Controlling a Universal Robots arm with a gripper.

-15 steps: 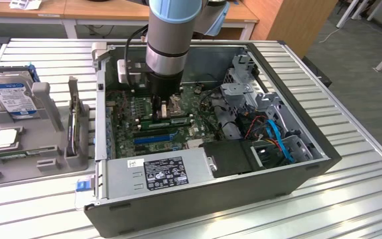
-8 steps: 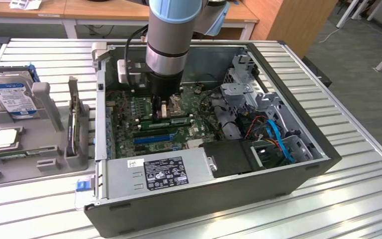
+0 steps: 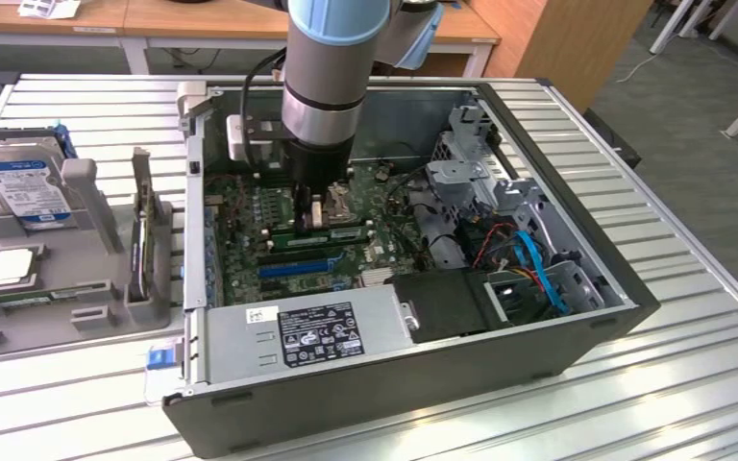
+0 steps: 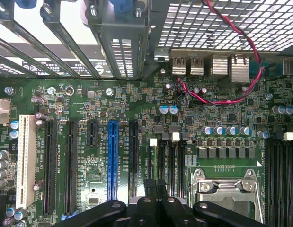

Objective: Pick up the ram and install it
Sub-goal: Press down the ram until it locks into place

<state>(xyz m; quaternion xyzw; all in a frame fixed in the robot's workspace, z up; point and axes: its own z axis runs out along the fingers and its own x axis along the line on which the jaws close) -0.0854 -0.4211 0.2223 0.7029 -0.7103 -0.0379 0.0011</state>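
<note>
End effector (image 3: pixel 323 206) is clenched inside the case. Ram (image 3: pixel 343 233) lies just beneath, at six o'clock, its long axis running nine to three.

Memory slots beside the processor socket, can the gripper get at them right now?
Probably yes: the computer case is open on top, and the shut gripper hangs just over the memory slots with nothing between.
</note>
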